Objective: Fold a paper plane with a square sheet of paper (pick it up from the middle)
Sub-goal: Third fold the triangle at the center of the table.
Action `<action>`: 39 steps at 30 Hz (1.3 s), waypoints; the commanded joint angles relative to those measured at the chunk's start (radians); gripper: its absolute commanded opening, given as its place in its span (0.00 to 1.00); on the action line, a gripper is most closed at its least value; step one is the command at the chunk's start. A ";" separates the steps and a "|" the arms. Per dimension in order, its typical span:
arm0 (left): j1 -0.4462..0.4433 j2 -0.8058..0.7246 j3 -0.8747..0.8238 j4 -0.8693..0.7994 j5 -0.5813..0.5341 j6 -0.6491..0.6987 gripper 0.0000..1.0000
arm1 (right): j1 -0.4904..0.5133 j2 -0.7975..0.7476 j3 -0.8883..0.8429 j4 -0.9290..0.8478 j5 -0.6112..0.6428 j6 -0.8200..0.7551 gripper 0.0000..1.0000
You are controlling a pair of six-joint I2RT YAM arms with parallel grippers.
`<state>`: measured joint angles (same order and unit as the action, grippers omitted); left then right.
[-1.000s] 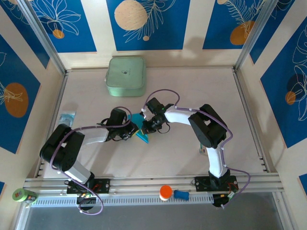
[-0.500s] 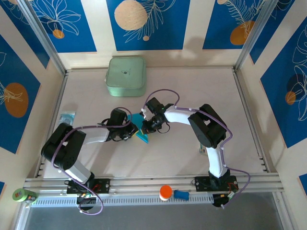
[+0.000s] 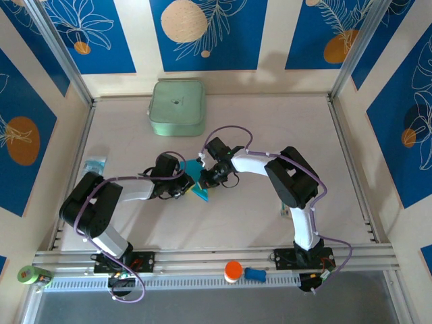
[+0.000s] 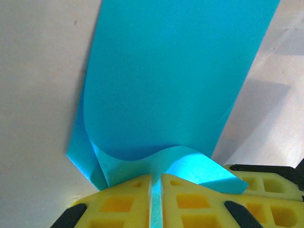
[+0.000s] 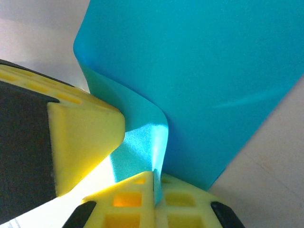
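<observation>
Top: left gripper [image 3: 186, 184] and right gripper [image 3: 204, 177] meet at the paper [image 3: 201, 194] mid-table [image 3: 270, 121], well apart from the green box [image 3: 177, 106].
Left wrist: left gripper [image 4: 156, 199] slightly open around the paper's [image 4: 175, 76] curled near edge.
Right wrist: right gripper [image 5: 154, 199] pinching a raised fold of the paper [image 5: 213, 71], with a left finger [image 5: 80, 137] just beside.

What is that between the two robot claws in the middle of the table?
The cyan-blue paper. In the top view it lies between the left gripper and right gripper; the wrist views show only the right one pinching it.
</observation>
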<state>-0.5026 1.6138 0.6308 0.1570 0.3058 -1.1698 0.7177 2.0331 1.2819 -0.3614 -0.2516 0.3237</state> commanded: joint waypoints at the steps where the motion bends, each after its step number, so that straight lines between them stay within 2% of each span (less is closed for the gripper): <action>1: -0.007 0.016 -0.008 -0.040 -0.012 0.017 0.14 | 0.003 0.044 0.005 -0.056 0.013 0.015 0.03; 9: -0.006 -0.002 -0.015 -0.102 -0.044 0.016 0.13 | -0.022 -0.057 0.022 -0.045 -0.049 0.069 0.17; 15: -0.007 0.001 -0.015 -0.100 -0.047 0.017 0.13 | -0.062 -0.137 -0.015 -0.040 -0.065 0.134 0.22; 20: -0.006 0.003 -0.015 -0.103 -0.048 0.014 0.12 | -0.084 -0.180 -0.049 -0.045 -0.124 0.182 0.23; 25: -0.007 -0.003 -0.018 -0.107 -0.058 0.009 0.12 | -0.054 -0.189 -0.058 -0.058 -0.218 0.167 0.18; 30: -0.007 -0.002 -0.019 -0.100 -0.055 0.007 0.12 | -0.019 -0.147 -0.054 -0.085 -0.200 0.160 0.14; 39: -0.007 -0.009 -0.005 -0.070 -0.025 0.009 0.13 | -0.001 -0.085 -0.033 -0.078 -0.215 0.161 0.15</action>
<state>-0.5030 1.6112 0.6308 0.1406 0.2939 -1.1702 0.7052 1.9125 1.2282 -0.4091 -0.4301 0.4904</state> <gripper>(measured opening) 0.131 0.154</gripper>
